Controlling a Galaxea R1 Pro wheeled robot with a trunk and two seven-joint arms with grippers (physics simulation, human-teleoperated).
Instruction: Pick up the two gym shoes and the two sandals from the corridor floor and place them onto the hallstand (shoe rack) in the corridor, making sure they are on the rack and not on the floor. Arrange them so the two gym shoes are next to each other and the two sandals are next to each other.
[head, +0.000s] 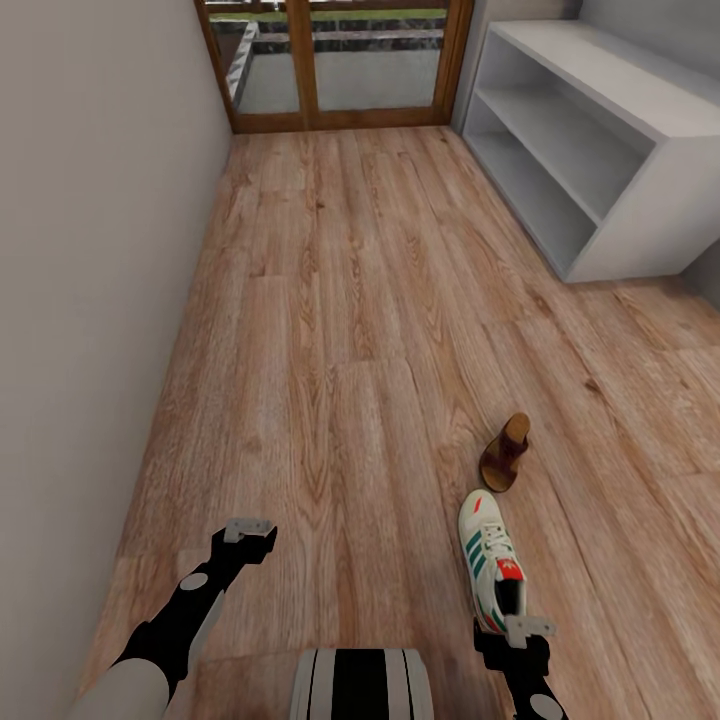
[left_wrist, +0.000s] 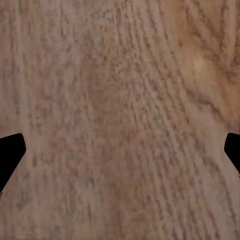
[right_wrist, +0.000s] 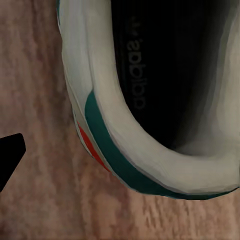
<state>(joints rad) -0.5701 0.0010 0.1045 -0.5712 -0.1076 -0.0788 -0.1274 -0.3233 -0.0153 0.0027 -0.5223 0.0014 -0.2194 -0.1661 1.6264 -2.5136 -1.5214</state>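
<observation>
- Gym shoe (head: 491, 572) on corridor floor (head: 340, 330), heel hidden by right gripper (head: 528, 632); finger spacing unclear.
- Sandal (head: 505, 453) just beyond, tilted.
- Left gripper (head: 248, 530) spread, empty.
- Hallstand (head: 600, 130) cut off.

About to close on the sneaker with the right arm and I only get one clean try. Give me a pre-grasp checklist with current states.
1. Right gripper over the gym shoe heel: ok; the right wrist view looks into the heel opening.
2. Right jaws open: cannot tell; one fingertip shows beside the shoe, the other is hidden by the shoe.
3. Shoe upright on the corridor floor: ok.
4. Sandal apart from the shoe: ok, floor shows between them.
5. Left gripper out of the way: ok, open over bare planks.
6. Hallstand shelves free: ok for the parts in view.
</observation>
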